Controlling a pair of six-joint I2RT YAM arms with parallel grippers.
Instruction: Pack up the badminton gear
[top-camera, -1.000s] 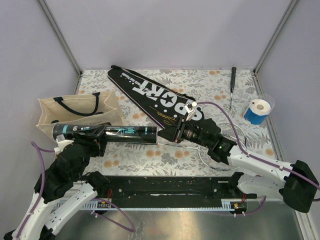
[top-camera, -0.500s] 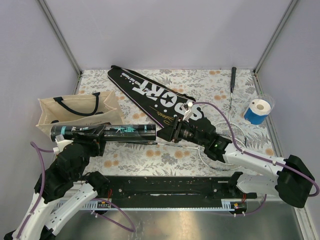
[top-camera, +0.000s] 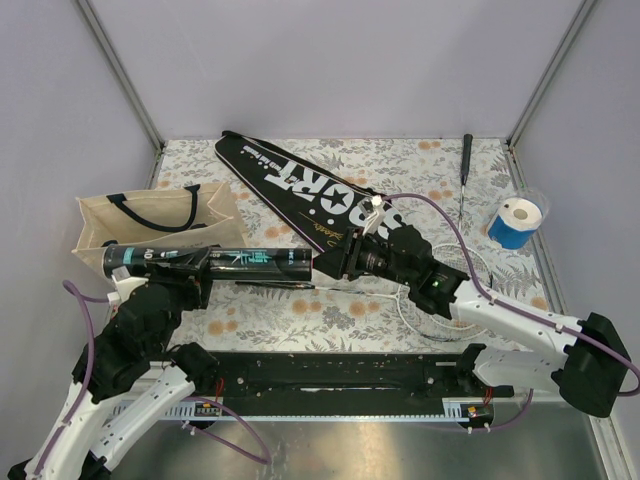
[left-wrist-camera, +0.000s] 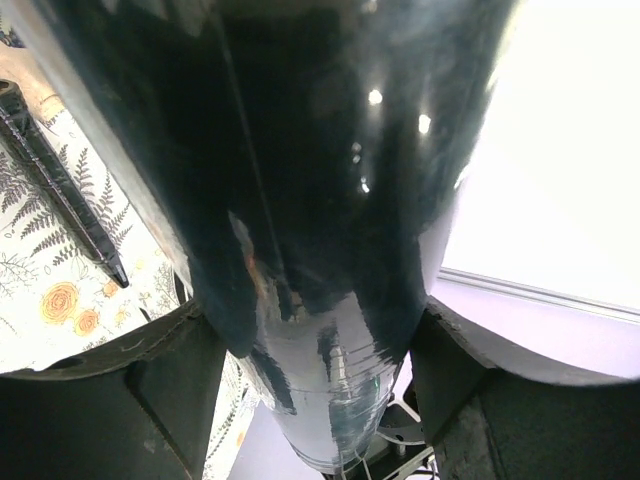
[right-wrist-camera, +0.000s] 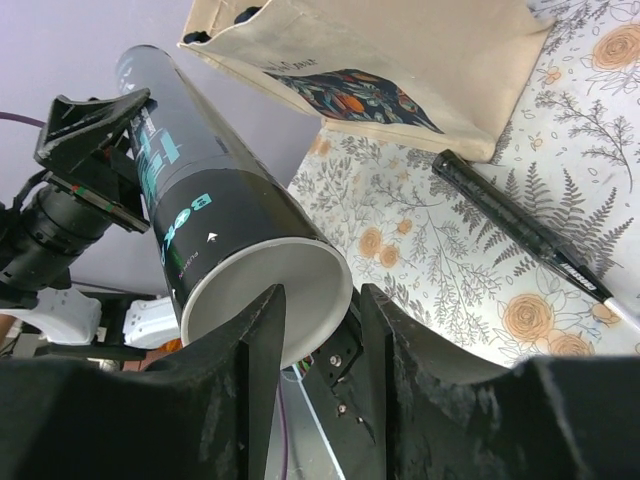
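Observation:
My left gripper (top-camera: 195, 266) is shut on the long black tube with teal print (top-camera: 255, 260) and holds it level above the table. The tube (left-wrist-camera: 300, 200) fills the left wrist view, clamped between both fingers (left-wrist-camera: 130, 400). My right gripper (top-camera: 330, 262) is at the tube's open right end. In the right wrist view its jaws (right-wrist-camera: 320, 330) stand open with nothing between them, and the left finger overlaps the tube's white mouth (right-wrist-camera: 270, 300). The black "SPORT" cover (top-camera: 300, 185) lies behind. The racket's black handle (right-wrist-camera: 520, 235) lies under the tube, its silver head (top-camera: 425, 318) beneath my right arm.
A beige tote bag (top-camera: 110, 225) stands at the left behind the tube's far end, also seen in the right wrist view (right-wrist-camera: 380, 70). A blue and white roll (top-camera: 517, 222) sits at the right edge. A second racket's black handle (top-camera: 465, 170) lies at the back right.
My right gripper has moved slightly left and back, up to the tube's open end, and its jaws have spread a little. My left gripper still holds the tube in nearly the same place.

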